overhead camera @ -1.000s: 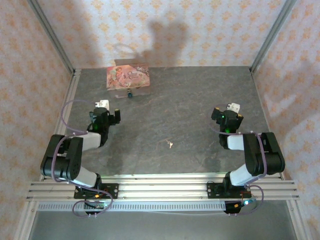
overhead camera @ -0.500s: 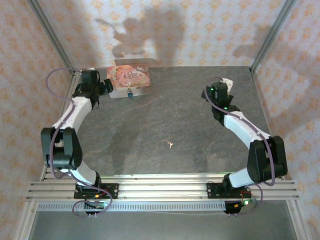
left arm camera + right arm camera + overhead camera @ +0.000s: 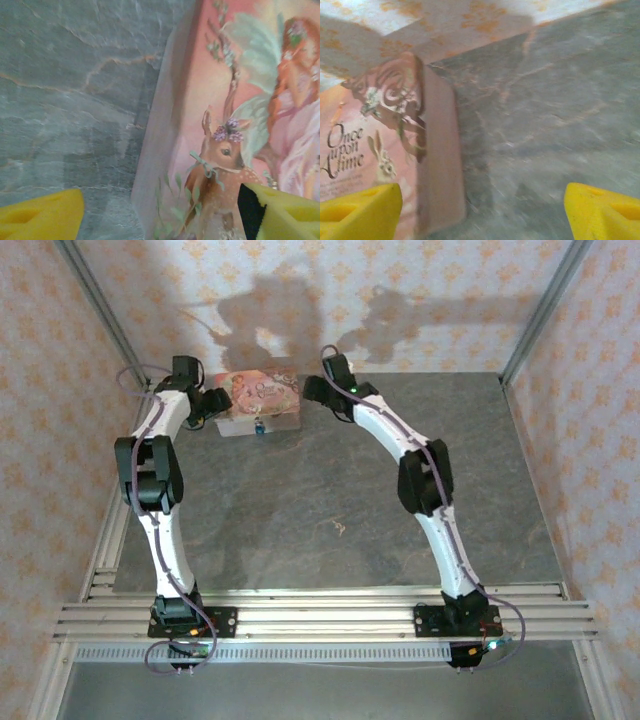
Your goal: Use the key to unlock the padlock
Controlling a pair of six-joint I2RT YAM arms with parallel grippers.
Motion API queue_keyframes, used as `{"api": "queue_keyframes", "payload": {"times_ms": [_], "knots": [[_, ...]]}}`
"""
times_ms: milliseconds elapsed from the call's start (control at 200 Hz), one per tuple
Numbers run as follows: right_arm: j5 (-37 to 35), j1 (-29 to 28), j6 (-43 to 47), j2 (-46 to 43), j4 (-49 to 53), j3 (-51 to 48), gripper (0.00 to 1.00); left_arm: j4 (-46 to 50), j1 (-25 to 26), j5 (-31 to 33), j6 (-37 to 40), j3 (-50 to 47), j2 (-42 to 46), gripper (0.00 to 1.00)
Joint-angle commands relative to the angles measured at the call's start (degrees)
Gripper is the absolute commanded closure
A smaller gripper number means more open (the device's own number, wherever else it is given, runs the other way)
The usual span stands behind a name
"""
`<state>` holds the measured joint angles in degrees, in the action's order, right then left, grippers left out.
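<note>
The tiny dark padlock [image 3: 259, 427] hangs at the front of the pink illustrated box [image 3: 262, 398] at the table's far left. The small pale key [image 3: 339, 529] lies alone on the slate mid-table, far from both arms. My left gripper [image 3: 208, 405] is at the box's left end. In the left wrist view this gripper [image 3: 165, 220] is open, one yellow finger [image 3: 40, 216] over the table and the other over the lid [image 3: 240, 100]. My right gripper [image 3: 311, 389] is at the box's right end, and the right wrist view shows it [image 3: 481, 212] open astride the box's right wall [image 3: 440, 165].
The papered back wall [image 3: 400, 300] stands just behind the box. Metal frame posts [image 3: 100, 310] run up at the rear corners. Both arms stretch long across the table's left and middle, with bare slate [image 3: 470, 460] to the right.
Both arms have unfolded from near their bases and reached to the far side. The left went to the box's left end; the right swung leftwards to its right end. Both sets of jaws narrowed a little.
</note>
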<state>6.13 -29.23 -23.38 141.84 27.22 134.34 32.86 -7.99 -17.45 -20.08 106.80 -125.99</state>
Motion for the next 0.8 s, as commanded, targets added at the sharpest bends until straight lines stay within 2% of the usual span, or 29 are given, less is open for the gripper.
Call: {"api": "queue_keyframes", "payload": {"times_ms": [0, 60, 225, 510, 611, 796], "knots": [[5.9, -0.6, -1.3, 7.9, 7.3, 12.1, 0.18, 1.6, -0.2, -4.8, -0.8, 2.3, -0.8, 0.27], [9.1, -0.7, -2.4, 11.6, 4.2, 15.5, 0.20, 1.2, 0.0, -6.5, -0.8, 2.3, -1.5, 0.32], [13.0, -0.8, -4.9, 15.1, -2.8, 15.6, 0.28, 2.2, 1.0, -7.9, 0.4, 2.7, -2.6, 0.40], [15.4, -1.0, -3.6, 14.5, -1.3, 13.3, 0.40, 4.3, 3.6, -8.9, 2.6, 1.7, -2.9, 0.46], [15.3, -1.2, -3.0, 11.2, -1.1, 8.5, 0.43, 4.2, 5.3, -9.0, 2.6, 0.3, -2.1, 0.46], [10.8, -1.2, -0.9, -1.4, -4.5, -10.3, 0.45, 2.8, 9.5, -8.9, 1.2, -3.7, 0.3, 0.47]]}}
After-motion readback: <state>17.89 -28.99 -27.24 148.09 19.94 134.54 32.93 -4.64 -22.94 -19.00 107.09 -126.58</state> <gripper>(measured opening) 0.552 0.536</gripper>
